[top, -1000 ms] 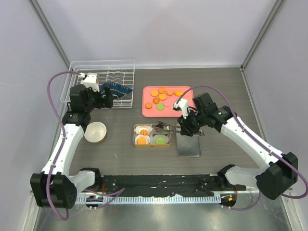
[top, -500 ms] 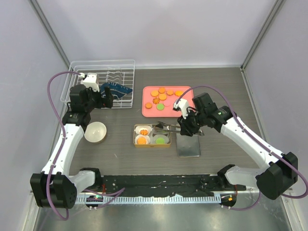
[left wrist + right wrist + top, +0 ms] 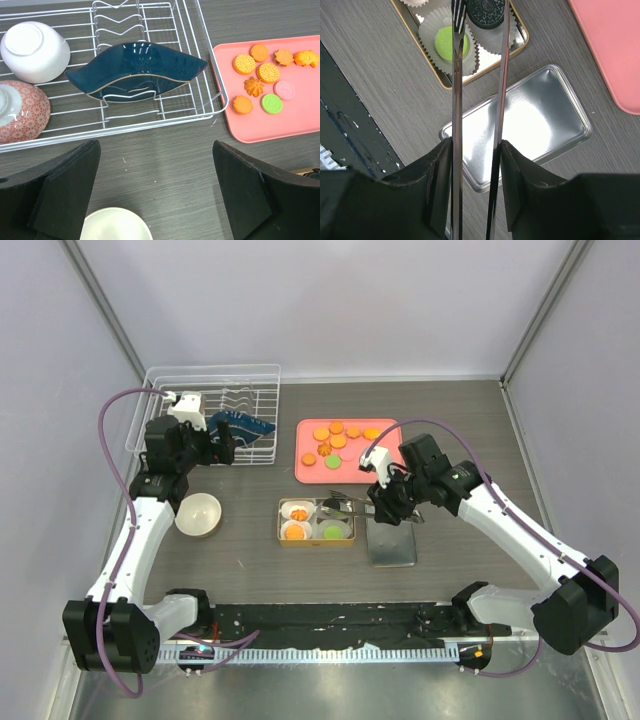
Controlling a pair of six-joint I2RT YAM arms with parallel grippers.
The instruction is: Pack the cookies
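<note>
1. Left hand point(image 3: 156, 196), spread wide, hangs by the wire rack point(image 3: 212, 367) at the far-left corner of the bench point(image 3: 460, 430).
2. Ridged round cookies point(image 3: 268, 72) lie on the smooth pink tray point(image 3: 300, 116); others fill fluted paper cups point(image 3: 432, 34) in the gold tin point(image 3: 316, 544).
3. Right hand point(image 3: 476, 150) pinches thin steel tongs point(image 3: 455, 100) flanking a black cookie point(image 3: 485, 7).

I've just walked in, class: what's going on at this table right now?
The right gripper holds metal tongs, their tips on either side of a black cookie in a paper cup inside the gold tin. A green cookie fills the next cup. More cookies wait on the pink tray. The left gripper hangs open near the dish rack.
</note>
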